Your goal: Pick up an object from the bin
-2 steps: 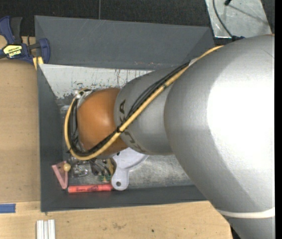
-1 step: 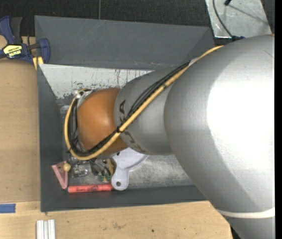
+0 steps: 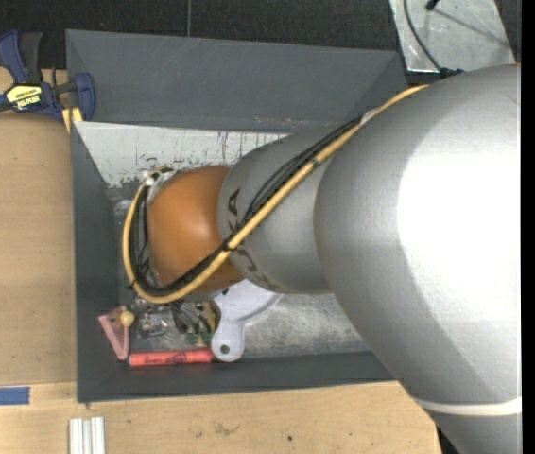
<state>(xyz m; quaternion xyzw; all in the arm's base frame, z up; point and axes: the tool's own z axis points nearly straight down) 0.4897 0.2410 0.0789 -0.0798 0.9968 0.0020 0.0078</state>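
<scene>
Grasp step, likely: gripper [image 3: 159, 322] low over small parts in bin's [image 3: 93, 253] left-middle; whether clenched, cannot tell; next needs a firm closing, then a lift.

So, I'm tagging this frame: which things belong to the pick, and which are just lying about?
In the job: the arm's orange wrist cover, low in the grey bin; its target cannot be told.
Lying about: pink triangle, red marker, white scoop.
</scene>
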